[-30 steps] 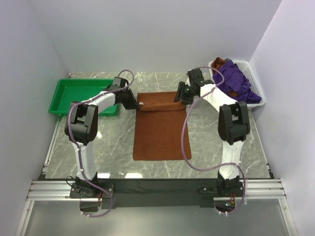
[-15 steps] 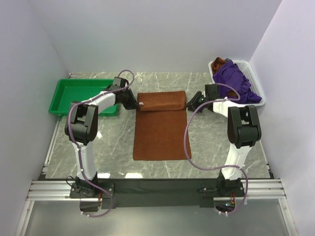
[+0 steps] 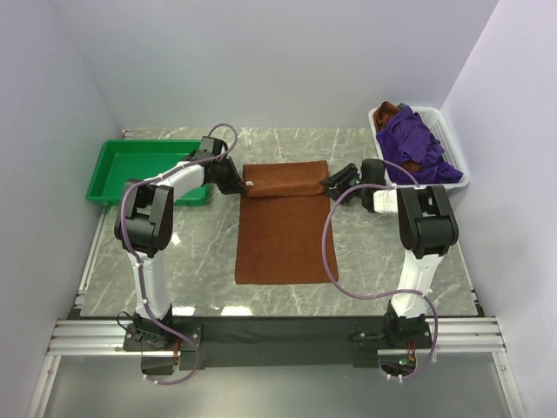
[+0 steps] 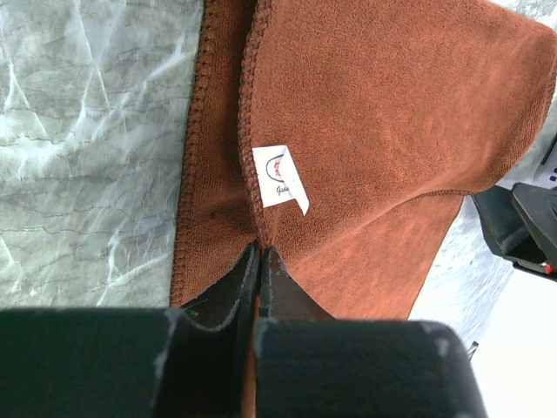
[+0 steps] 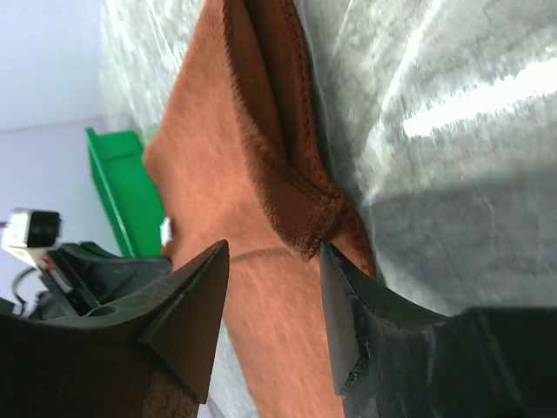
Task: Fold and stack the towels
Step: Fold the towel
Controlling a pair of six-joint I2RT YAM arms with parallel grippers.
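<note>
Here, item by item, as seen from beside the table (image 3: 383, 252), a grey slab veined in white like marble.

Rust-brown towel (image 3: 283, 231): plush, short-napped, a long rectangle lying flat at the table's middle. Its far end is doubled back over itself into a soft rounded band. The hems are stitched, and a small white label (image 4: 280, 177) sticks out of the left hem.

Left pincer (image 3: 237, 185): black fingers pressed tight together on the hem of the rust-brown towel at the left end of the folded band, just below the label.

Right pincer (image 3: 335, 187): low over the table at the right end of the band, jaws standing apart. The layered corner of the towel lies just past the fingertips; nothing is gripped.

Purple towels (image 3: 416, 148): deep violet, crumpled in a heap, with a brown towel (image 3: 389, 111) tucked behind them. All sit in a white slatted basket (image 3: 449, 131) at the far right corner.

Green tray (image 3: 139, 170): shallow glossy plastic, rectangular, at the far left, beyond the left arm.
</note>
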